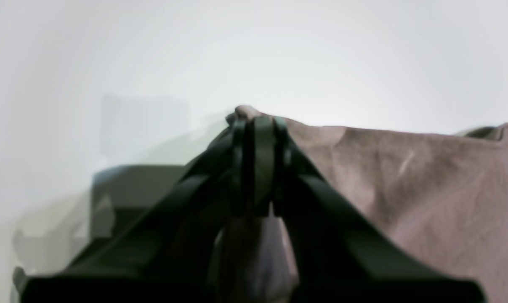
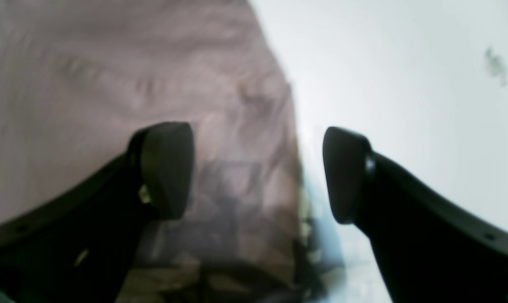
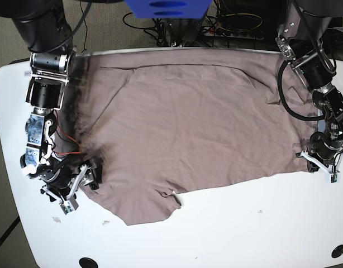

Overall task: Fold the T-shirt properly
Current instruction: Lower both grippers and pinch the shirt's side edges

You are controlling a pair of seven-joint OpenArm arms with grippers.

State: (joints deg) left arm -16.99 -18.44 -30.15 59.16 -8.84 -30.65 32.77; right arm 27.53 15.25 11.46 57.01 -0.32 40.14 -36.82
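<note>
A white table [image 3: 227, 234] spreads beneath both grippers, with small specks near its front edge. Beyond the far edge, well behind the grippers, black cables [image 3: 227, 25] tangle beside a blue object [image 3: 167, 8].

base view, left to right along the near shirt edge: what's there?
Right end effector → T-shirt → left end effector, all on the white table.

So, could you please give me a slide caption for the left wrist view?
Left gripper shut on an edge of the mauve T-shirt, above the white table.
</note>
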